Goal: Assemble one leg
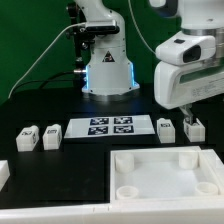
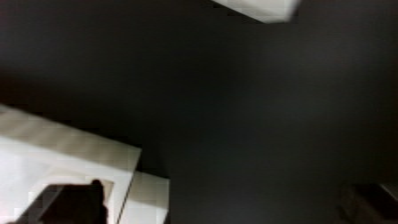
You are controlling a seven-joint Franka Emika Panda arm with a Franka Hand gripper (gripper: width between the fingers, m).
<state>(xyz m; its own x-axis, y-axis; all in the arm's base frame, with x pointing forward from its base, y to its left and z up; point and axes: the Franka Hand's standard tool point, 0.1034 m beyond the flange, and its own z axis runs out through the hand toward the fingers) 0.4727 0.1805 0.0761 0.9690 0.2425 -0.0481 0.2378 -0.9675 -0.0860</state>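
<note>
Several small white legs with tags lie on the black table in the exterior view. Two are at the left [image 1: 27,138] [image 1: 50,136] and two at the right [image 1: 165,127] [image 1: 194,128] of the marker board [image 1: 110,127]. My gripper [image 1: 187,112] hangs over the rightmost leg; I cannot tell whether it touches it. In the wrist view the gripper [image 2: 214,205] is open and empty, with one dark fingertip [image 2: 63,205] over a white part [image 2: 54,150]. A white edge [image 2: 267,8] shows far off; I cannot tell what it is.
The large white tray-like panel with round sockets [image 1: 150,160] lies at the front right. Another white part [image 1: 3,172] sits at the exterior view's left edge. The arm's base [image 1: 107,65] stands behind the marker board, with cables trailing to the left.
</note>
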